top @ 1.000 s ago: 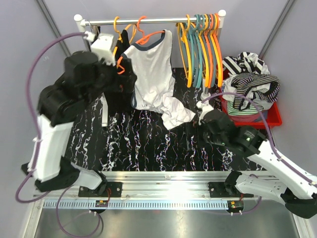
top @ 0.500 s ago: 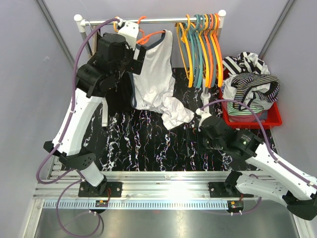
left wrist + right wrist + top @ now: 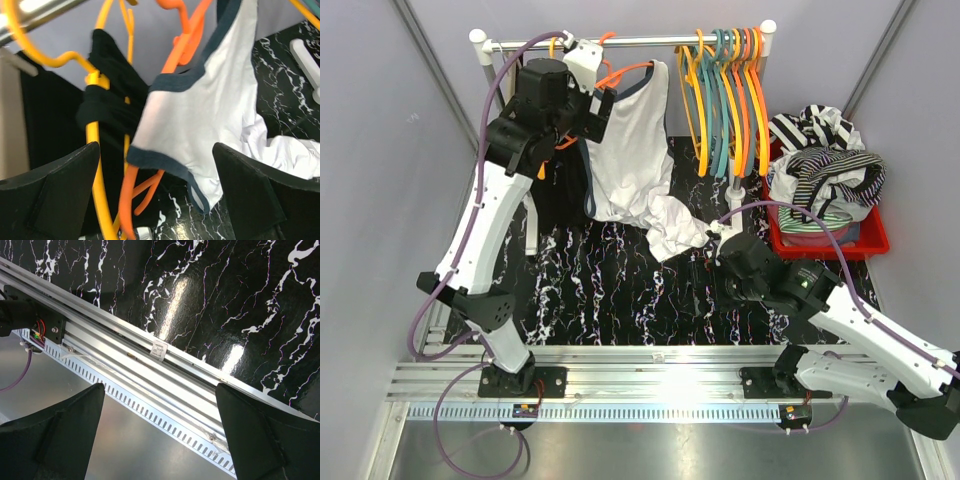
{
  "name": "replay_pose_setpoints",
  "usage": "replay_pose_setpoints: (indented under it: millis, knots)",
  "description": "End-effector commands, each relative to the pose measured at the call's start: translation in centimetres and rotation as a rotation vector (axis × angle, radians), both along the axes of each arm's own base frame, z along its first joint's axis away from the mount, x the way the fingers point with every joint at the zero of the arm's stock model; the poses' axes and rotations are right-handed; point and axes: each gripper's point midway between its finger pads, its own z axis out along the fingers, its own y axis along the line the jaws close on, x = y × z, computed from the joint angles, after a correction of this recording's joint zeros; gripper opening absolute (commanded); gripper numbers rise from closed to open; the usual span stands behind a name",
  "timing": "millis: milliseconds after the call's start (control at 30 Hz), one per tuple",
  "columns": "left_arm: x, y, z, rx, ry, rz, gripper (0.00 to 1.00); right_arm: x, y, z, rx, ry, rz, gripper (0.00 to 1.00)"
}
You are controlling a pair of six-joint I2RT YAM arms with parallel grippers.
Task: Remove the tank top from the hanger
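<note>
A white tank top (image 3: 630, 150) with navy trim hangs on an orange hanger (image 3: 620, 72) at the left of the rack rail (image 3: 650, 41); its hem lies bunched on the black marble table. My left gripper (image 3: 594, 104) is raised at the tank top's left shoulder. In the left wrist view its jaws (image 3: 157, 200) stand open, with the navy-edged armhole (image 3: 210, 100) and the orange hanger (image 3: 175, 55) between and beyond them, not gripped. My right gripper (image 3: 712, 275) is low over the table, open and empty (image 3: 160, 440), facing the front aluminium rail.
A black garment (image 3: 107, 100) hangs on a yellow hanger (image 3: 92, 150) just left of the tank top. Several empty coloured hangers (image 3: 725, 90) hang at the right. A red bin (image 3: 875, 240) with striped clothes stands at the far right. A white rack post (image 3: 732, 190) stands mid-right.
My left arm has swung down and toward the rack, bringing its gripper to the tank top's shoulder at the orange hanger. My right arm has dipped slightly, staying low.
</note>
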Motion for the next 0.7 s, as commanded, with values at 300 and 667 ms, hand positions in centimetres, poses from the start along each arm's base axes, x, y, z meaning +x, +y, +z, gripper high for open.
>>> replay_pose_setpoints:
  millis: [300,667]
  knots:
    - [1.5,-0.8,-3.2,0.023,0.042,-0.081,0.99,-0.1,0.3,0.7,0.027,-0.026,0.015,1.0]
    - [-0.9,-3.7,-4.3,-0.067,0.142,-0.244,0.44,-0.4,0.5,0.3,0.046,-0.013,0.02,0.98]
